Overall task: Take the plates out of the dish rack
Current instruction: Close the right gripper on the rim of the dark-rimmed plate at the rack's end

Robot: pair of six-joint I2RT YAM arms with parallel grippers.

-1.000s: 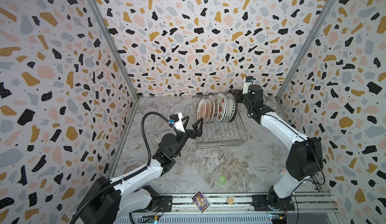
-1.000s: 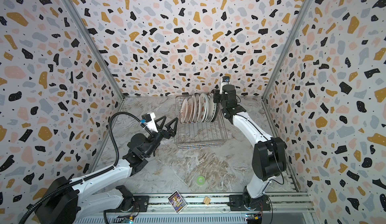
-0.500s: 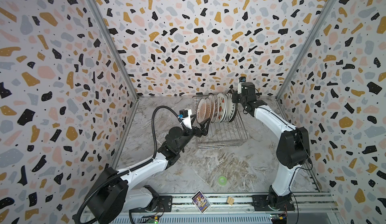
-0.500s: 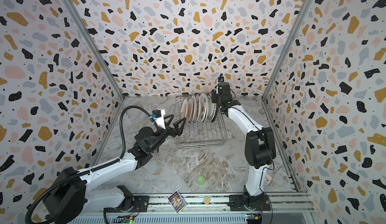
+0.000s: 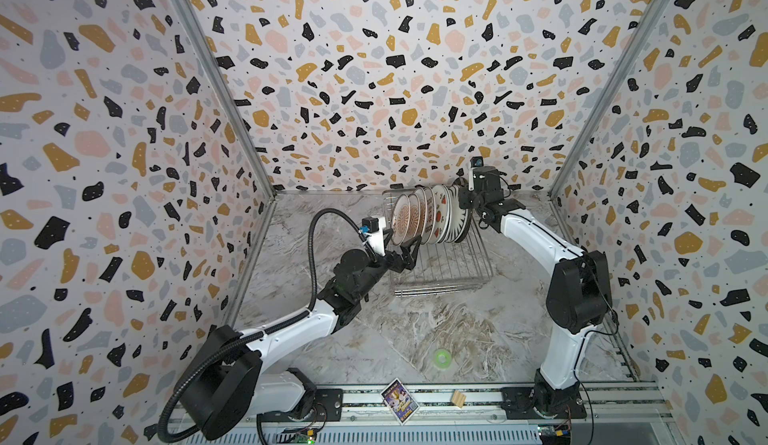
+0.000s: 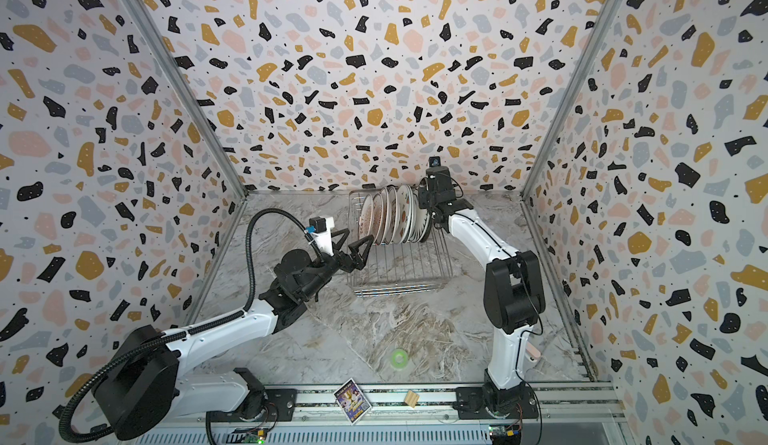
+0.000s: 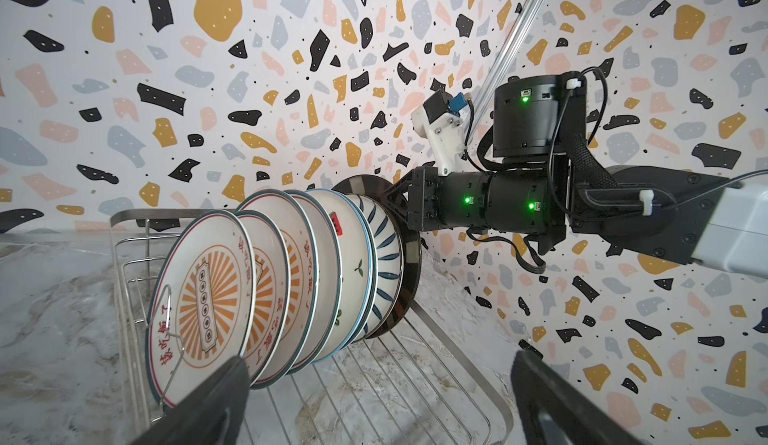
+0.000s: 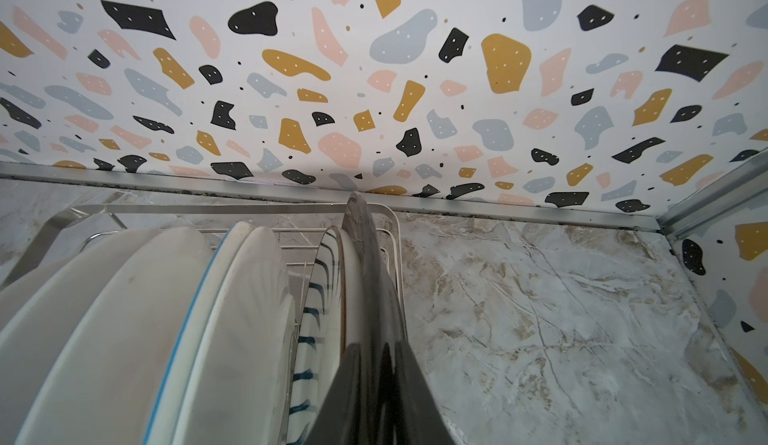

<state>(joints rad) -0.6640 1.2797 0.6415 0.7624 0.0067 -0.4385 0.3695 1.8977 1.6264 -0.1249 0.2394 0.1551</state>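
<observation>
Left wrist view: your left end effector [image 7: 380, 362] has its fingers spread wide and holds nothing. In both top views it [image 6: 353, 241] hovers at the left side of the rack [image 6: 399, 287], well above the bench, pointing toward the row of plates [image 6: 390, 218]. One finger [image 7: 208, 401] sits just in front of the sunburst plate [image 7: 208, 297]; you cannot tell whether they touch.

Rack: it stands on the bench [image 5: 365, 339] toward the back wall. The plates stand on edge, packed together at its far end and leaning. The near part of its floor carries nothing.

Row order, left to right in a top view: sunburst plates, then the watermelon plate [image 5: 441, 214], then the striped plate [image 5: 456, 218]. The dark plate [image 7: 410, 272] is last, at the right end.

Ring: the green ring [image 5: 440, 357] lies flat near the front of the bench, well apart from the rack.

Right side: your right end effector [image 7: 392, 198] comes in from the right at the top of the row. Its fingers are drawn together on the upper rim of the dark plate [image 8: 370, 281]. That plate is upright and seated in the rack, against the striped plate.
</observation>
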